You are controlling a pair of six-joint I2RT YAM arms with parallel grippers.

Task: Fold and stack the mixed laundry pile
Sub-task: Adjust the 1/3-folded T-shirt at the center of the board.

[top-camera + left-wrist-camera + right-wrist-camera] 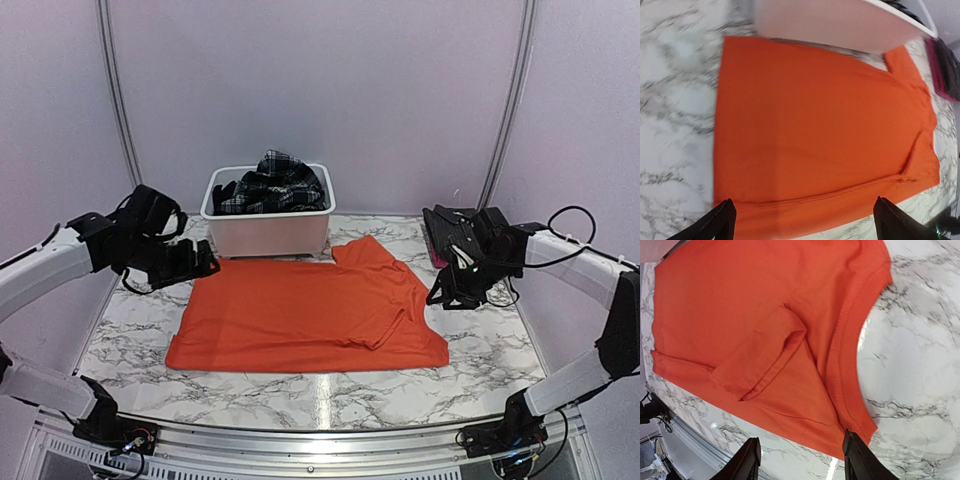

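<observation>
Shirt (300,310), one; plaid skirt (270,185), one; tub (270,236), one; left gripper (804,202), right gripper (801,437), both released

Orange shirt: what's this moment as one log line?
orange T-shirt: spread flat | left gripper: open, empty | right gripper: open, empty

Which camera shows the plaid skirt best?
Top external: the plaid skirt lies heaped in the white tub. Left wrist catches only a dark sliver over the rim; right wrist shows none of it.
</observation>
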